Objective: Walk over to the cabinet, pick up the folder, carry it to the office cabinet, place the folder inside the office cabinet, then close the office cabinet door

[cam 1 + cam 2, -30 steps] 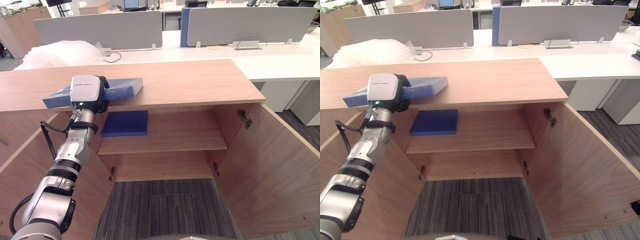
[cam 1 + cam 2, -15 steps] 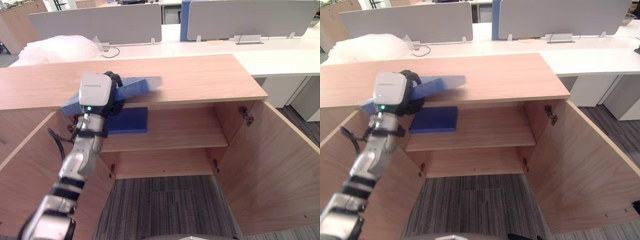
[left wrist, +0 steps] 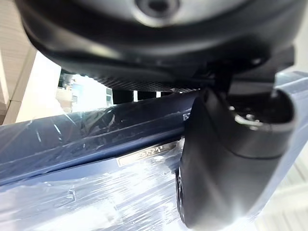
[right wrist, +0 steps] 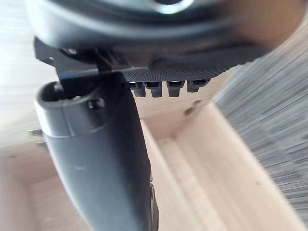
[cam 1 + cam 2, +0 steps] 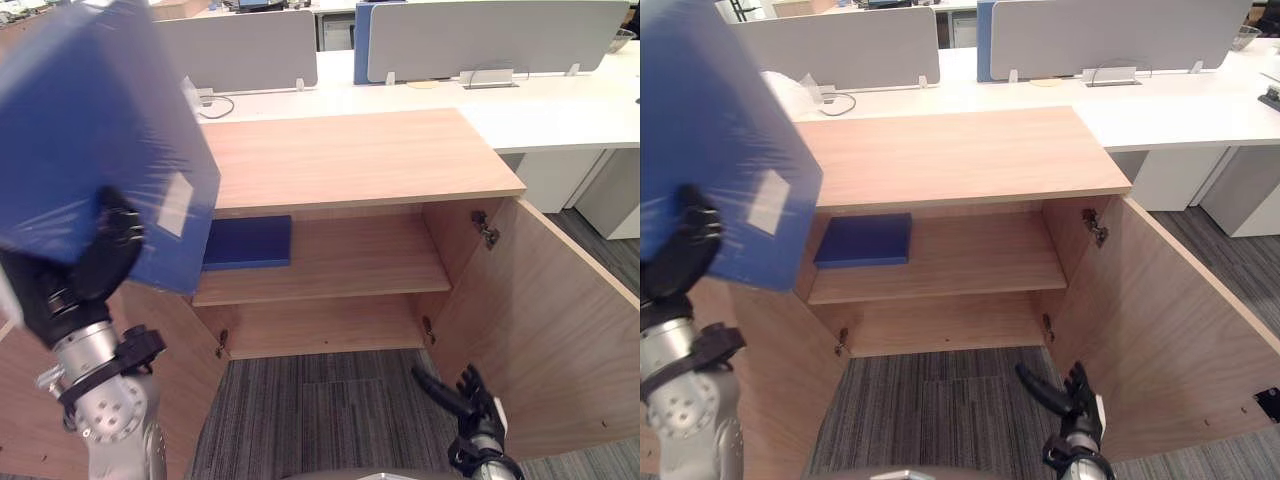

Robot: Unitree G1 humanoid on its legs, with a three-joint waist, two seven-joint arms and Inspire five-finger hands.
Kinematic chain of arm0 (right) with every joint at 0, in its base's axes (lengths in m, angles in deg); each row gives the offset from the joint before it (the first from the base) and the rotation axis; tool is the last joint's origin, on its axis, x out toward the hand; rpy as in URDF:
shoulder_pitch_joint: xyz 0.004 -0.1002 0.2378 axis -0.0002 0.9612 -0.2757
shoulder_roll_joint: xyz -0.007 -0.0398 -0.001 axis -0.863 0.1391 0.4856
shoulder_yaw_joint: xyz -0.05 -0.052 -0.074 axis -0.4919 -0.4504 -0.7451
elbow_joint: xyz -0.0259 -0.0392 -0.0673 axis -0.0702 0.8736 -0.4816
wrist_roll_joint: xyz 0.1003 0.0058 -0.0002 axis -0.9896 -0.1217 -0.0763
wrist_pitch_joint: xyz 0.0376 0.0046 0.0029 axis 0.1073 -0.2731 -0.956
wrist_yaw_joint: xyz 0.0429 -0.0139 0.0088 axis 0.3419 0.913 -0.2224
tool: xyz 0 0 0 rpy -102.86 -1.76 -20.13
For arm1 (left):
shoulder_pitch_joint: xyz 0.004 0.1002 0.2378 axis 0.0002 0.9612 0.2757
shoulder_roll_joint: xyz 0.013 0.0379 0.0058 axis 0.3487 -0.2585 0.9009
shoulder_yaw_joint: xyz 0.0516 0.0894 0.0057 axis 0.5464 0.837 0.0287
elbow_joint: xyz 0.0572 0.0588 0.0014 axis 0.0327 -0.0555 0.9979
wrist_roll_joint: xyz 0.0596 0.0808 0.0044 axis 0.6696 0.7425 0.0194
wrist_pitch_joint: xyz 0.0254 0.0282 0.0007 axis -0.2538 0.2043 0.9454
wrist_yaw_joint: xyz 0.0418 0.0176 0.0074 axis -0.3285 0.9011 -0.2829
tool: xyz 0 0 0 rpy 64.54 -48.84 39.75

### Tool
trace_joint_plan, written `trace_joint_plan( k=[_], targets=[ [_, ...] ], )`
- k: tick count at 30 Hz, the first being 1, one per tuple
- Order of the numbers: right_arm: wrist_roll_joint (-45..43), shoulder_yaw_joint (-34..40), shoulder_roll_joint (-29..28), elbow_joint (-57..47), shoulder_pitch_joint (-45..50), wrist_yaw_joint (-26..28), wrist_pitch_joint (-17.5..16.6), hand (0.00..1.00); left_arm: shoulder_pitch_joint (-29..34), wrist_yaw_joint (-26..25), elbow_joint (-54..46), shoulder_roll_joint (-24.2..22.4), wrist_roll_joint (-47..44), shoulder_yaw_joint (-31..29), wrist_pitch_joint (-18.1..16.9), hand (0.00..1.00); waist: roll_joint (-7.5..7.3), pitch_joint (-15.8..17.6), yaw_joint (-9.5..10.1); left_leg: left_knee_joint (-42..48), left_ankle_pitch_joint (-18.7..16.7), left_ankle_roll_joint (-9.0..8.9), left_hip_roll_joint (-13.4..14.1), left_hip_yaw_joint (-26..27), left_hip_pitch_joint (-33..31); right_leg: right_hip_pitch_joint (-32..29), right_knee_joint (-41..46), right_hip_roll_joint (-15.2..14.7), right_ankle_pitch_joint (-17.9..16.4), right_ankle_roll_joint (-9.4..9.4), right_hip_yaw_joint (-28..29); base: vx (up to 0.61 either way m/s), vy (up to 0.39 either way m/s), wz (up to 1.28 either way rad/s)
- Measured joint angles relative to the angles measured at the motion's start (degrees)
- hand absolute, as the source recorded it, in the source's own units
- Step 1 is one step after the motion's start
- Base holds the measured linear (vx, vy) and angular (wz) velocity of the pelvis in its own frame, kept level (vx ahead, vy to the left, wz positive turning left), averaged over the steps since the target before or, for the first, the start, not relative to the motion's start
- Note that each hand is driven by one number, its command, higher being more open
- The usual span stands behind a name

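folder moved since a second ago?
Yes. The folder has left the cabinet top; the left hand now holds it raised above that top's left end.

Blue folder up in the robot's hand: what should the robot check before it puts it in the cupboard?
1. Grip: left hand is curled round the plastic-wrapped blue folder: ok.
2. Way in: the light wooden cabinet has its right door swung wide open: ok.
3. Room: the upper shelf is bare beside the flat dark blue pad lying at its left end: ok.
4. Folder's height: it is held tilted, above the cabinet top, not level with the shelf: not ok.
5. Right hand: open, low in front of the opening, holding nothing: ok.
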Motion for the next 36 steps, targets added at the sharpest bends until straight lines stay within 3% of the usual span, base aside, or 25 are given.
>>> trace_joint_plan(
  k=[5, 11, 14, 18, 25, 32, 36],
  targets=[
    [0.8, 0.8, -0.6, -16.1, -1.0, -3.9, -1.5, 1.0, 1.4, 0.4, -3.7, -4.8, -8.2, 0.4, -1.8, 0.0, -0.12, -0.1, 0.33, 0.1, 0.0, 0.0, -0.1, -0.1, 0.0, 0.1, 0.0, -0.1, 0.1, 0.13, -0.1, 0.0, 0.0, 0.0],
    [4.7, 3.6, 0.5, -26.5, -6.9, -7.0, -4.1, 1.0, 1.4, 4.8, -4.1, -6.4, -13.3, 7.7, -1.8, 0.0, 0.04, -0.2, -0.07, 0.2, 0.0, 0.01, 0.0, -0.1, 0.0, 0.3, 0.1, -0.1, 0.2, 0.38, -0.1, 0.0, 0.0, 0.0],
    [4.6, 3.3, 1.5, -30.2, -10.9, -6.4, -5.2, 1.0, 1.0, 9.7, -3.1, -6.1, -15.5, 12.5, -0.9, 0.0, 0.27, -0.4, -0.44, 0.3, 0.0, 0.01, -0.1, -0.1, 0.0, 0.3, 0.2, -0.1, 0.2, 0.68, -0.1, 0.0, 0.0, 0.0],
    [2.9, 2.5, 4.5, -30.8, -14.9, -3.2, -5.2, 1.0, 0.7, 14.7, 1.0, -4.6, -15.5, 16.9, 0.8, 0.0, 0.48, -0.5, -0.48, 0.3, 0.0, 0.01, -0.1, 0.0, 0.1, 0.3, 0.4, -0.1, 0.2, 0.81, 0.0, -0.02, 0.001, 0.0],
    [-10.2, -3.7, 13.3, -30.2, -21.2, 5.5, -5.1, 1.0, 0.8, 21.0, 8.0, 0.0, -15.4, 25.1, 4.1, 0.0, 0.75, -0.9, -0.44, 0.3, 0.0, 0.01, 0.0, 0.0, 0.1, 0.3, 0.4, -0.1, 0.3, 0.99, 0.1, 0.0, 0.0, 0.0],
    [-16.6, -7.5, 22.4, -25.6, -29.0, 10.4, -5.0, 1.0, 0.8, 23.8, 9.4, 3.6, -15.4, 29.1, 4.3, 0.0, 0.5, -1.6, -0.07, 0.3, 0.0, 0.04, 0.0, 0.0, 0.1, 0.3, 0.4, -0.1, 0.6, 1.42, 0.3, 0.0, 0.0, 0.0],
    [-20.4, -13.0, 30.7, -24.9, -32.8, 14.1, -4.6, 1.0, 1.0, 25.4, 11.0, 6.0, -15.4, 31.9, 4.3, 0.0, 0.38, -2.4, 0.31, 0.2, 0.1, 0.1, 0.0, 0.1, 0.2, 0.3, 0.4, -0.1, 0.7, 1.55, 0.4, -0.02, 0.004, 0.0]
  ],
)
